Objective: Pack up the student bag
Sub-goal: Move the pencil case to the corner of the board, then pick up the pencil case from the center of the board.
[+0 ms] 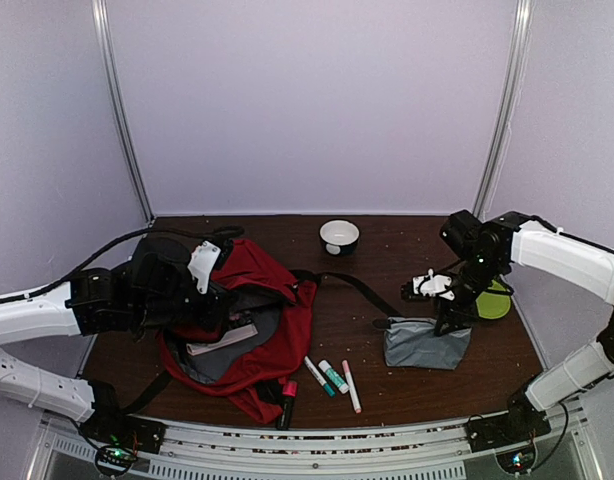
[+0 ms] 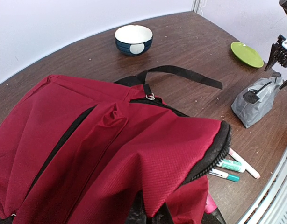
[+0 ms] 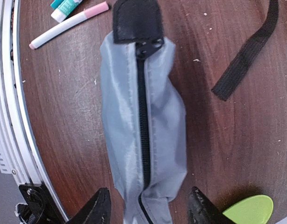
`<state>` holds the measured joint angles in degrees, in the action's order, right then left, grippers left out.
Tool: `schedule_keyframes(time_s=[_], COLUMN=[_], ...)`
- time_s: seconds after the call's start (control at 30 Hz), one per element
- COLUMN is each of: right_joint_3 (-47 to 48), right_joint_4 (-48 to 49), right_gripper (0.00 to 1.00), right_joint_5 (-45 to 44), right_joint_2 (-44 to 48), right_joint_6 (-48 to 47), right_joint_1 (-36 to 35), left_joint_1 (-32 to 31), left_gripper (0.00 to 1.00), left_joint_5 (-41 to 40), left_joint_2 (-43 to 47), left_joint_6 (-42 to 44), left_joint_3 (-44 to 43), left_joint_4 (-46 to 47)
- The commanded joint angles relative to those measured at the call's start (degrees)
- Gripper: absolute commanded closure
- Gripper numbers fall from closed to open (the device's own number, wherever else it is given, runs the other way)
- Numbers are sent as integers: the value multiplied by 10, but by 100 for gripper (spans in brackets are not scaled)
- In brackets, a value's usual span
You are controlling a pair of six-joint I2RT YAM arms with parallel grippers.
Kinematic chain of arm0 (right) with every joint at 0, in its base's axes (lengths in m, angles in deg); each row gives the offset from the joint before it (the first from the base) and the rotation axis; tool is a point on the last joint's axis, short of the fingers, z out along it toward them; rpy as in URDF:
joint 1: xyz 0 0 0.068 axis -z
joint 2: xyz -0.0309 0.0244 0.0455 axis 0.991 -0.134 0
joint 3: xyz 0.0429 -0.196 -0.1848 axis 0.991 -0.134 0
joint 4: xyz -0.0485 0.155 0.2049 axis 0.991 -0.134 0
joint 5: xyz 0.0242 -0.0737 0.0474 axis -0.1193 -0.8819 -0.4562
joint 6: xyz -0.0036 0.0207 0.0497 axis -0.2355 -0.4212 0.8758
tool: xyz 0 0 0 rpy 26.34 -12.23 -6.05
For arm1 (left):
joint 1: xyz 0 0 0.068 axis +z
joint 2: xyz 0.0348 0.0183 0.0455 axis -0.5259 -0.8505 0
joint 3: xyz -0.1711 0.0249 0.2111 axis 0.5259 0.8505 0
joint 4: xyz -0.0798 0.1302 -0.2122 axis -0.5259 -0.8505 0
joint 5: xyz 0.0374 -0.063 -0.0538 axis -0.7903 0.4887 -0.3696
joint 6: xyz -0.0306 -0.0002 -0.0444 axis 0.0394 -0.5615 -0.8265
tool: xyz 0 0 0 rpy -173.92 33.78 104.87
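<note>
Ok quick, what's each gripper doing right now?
Left gripper: shut on red fabric of the student bag.
Right gripper: open, straddling one end of the grey pouch.

Soft, even overhead light; faint shadows on the dark brown wooden desk [image 1: 407, 250]; the large red fabric backpack [image 2: 134, 154] shows crisp weave.

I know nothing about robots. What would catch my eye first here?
A large soft red fabric backpack sprawls open on the left of the dark wooden table, its cloth pinched up by the left claw. On the right, the right claw hangs open over one end of a small grey zippered pouch, with loose markers lying between the two.
</note>
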<state>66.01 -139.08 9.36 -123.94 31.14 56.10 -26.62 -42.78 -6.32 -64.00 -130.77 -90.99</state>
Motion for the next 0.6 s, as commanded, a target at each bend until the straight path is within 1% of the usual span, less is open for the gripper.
schedule_keyframes(time_s=[0.0, 0.03, 0.13, 0.23, 0.33, 0.37, 0.4, 0.43, 0.5, 0.57], right_joint_3=[39, 45, 60, 62, 54, 52, 54, 57, 72, 89], right_joint_4=[-20, -30, -67, -91, -73, -65, -60, -56, -73, -88], right_gripper=[38, 35, 31, 31, 31, 34, 39, 46, 71, 92], right_joint_5=[10, 16, 38, 57, 51, 47, 46, 47, 61, 78], right_joint_2=[-18, -29, -70, -101, -121, -126, -132, -137, -146, -145], right_joint_6=[-26, -33, -53, -67, -52, -46, -42, -34, -30, -24], right_joint_1=[10, 10, 11, 11, 11, 11, 11, 11, 12, 11], left_joint_1=[-3, -3, -3, -3, -3, -3, -3, -3, -3, -3], left_gripper=[100, 100, 100, 100, 100, 100, 100, 100, 100, 100], left_joint_5=[-7, -7, -6, -7, -9, -10, -11, -12, -14, -17], left_joint_2=[14, 14, 16, 19, 22, 22, 23, 24, 27, 29], left_joint_6=[3, 2, 1, 2, 6, 7, 8, 10, 12, 20], left_joint_3=[-12, -11, -11, -12, -18, -20, -21, -23, -27, -35], left_joint_4=[8, 8, 8, 6, 1, -2, -4, -6, -12, -23])
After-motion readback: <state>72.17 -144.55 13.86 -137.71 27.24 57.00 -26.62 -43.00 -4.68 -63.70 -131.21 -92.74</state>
